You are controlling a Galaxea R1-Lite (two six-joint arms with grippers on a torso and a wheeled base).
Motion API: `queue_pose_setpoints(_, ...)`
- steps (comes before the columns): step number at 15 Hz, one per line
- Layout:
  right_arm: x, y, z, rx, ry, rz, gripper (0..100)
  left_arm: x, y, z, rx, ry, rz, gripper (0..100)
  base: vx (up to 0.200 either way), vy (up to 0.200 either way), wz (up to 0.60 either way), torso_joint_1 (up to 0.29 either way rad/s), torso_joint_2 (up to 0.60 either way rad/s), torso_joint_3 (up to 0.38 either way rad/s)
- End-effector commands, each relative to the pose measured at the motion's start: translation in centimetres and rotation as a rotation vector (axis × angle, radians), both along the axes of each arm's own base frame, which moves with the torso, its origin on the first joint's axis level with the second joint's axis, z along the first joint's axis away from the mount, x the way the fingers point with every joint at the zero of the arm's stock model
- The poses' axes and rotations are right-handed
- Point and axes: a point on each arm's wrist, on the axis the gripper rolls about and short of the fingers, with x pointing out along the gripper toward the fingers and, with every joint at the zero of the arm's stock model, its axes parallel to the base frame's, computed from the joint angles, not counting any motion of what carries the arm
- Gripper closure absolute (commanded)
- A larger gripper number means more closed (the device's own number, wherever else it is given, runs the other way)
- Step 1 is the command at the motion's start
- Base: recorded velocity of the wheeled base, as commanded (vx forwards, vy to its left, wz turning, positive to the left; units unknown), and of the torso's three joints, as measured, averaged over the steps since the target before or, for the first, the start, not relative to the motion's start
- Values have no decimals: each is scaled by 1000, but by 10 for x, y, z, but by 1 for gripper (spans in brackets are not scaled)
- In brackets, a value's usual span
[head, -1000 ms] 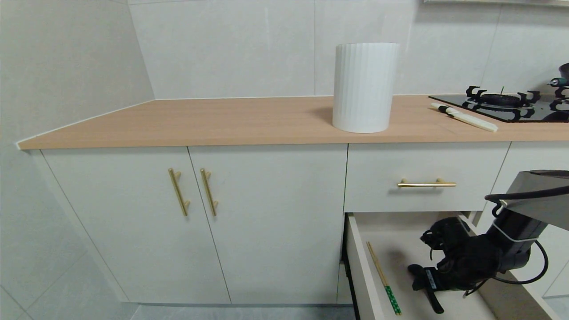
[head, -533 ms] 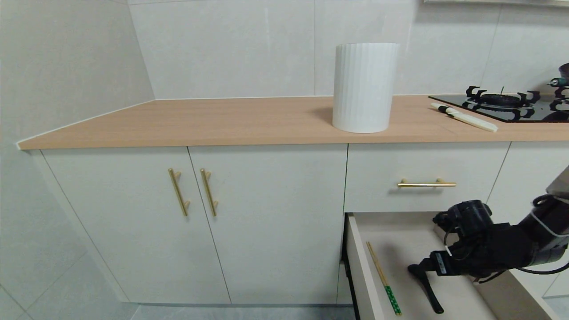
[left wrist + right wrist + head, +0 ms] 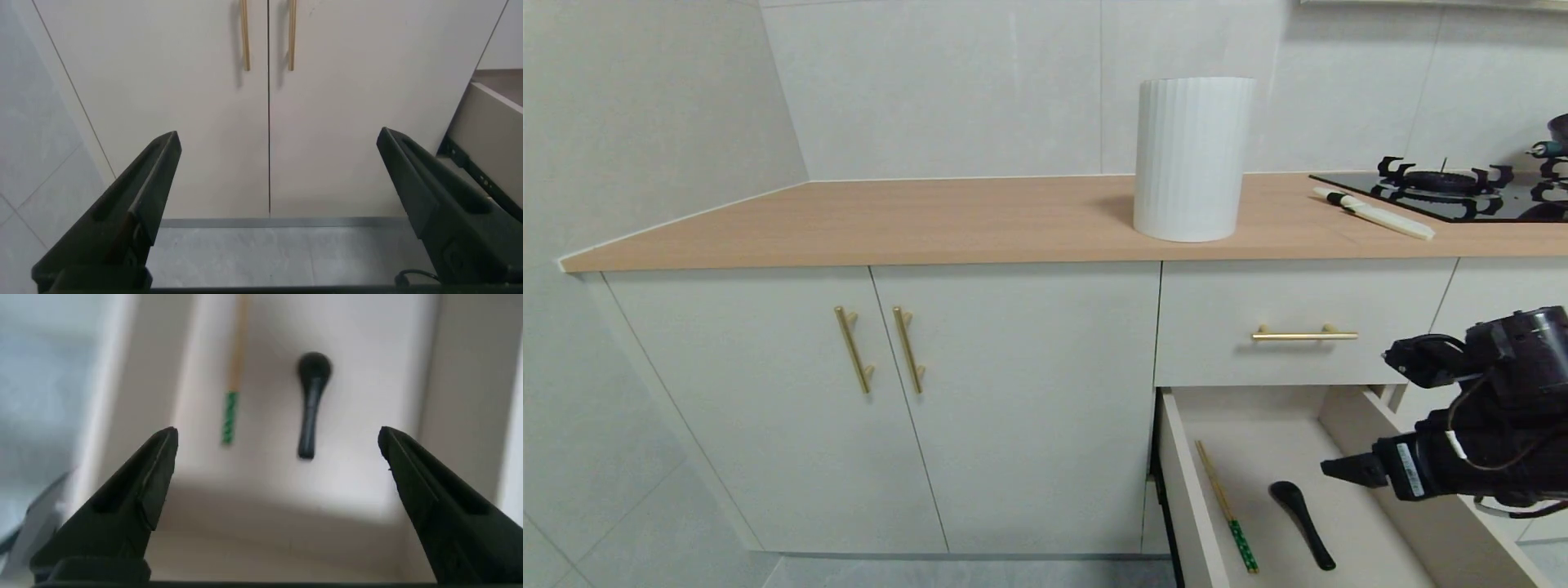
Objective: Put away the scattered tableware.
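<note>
Surface: white canister, knife.
Drawer: open; spoon beside chopsticks.
Right gripper: above drawer, jaws apart.
Left gripper: jaws apart.

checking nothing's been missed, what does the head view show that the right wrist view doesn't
Head view adds: the counter with a white ribbed container, a knife and the stove, plus the cupboard doors and the shut upper drawer.
Right wrist view adds: no new things, just a straight-down angle.
Both: the open lower drawer, the chopsticks and black spoon lying apart in it, and the open right gripper above.
</note>
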Motion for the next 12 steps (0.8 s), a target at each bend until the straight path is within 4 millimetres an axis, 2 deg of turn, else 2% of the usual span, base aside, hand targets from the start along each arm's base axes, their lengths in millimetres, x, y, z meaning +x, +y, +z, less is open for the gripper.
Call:
queue_pose_setpoints(1, -40, -1, 31, -6, -85, 110, 0, 0, 0, 0, -1, 1, 0, 0, -200, 0, 0, 12, 7, 2)
queue_pose_setpoints(6, -65, -6, 28, -104, -4, 264, 0, 0, 0, 0, -1, 1, 0, 0, -200, 0, 0, 0, 0, 4)
queue_pose_setpoints(8, -69, -4, 21, -129, 76, 332, 0, 0, 0, 0, -1, 1, 0, 0, 0, 0, 0, 0, 0, 0)
queue_pose_setpoints(10, -62, 5, 7, -149, 182, 377, 0, 0, 0, 0, -1, 1, 0, 0, 0, 0, 0, 0, 0, 0)
queue_pose_setpoints(12, -44, 11, -16, -163, 313, 381, 0, 0, 0, 0, -1, 1, 0, 0, 0, 0, 0, 0, 0, 0)
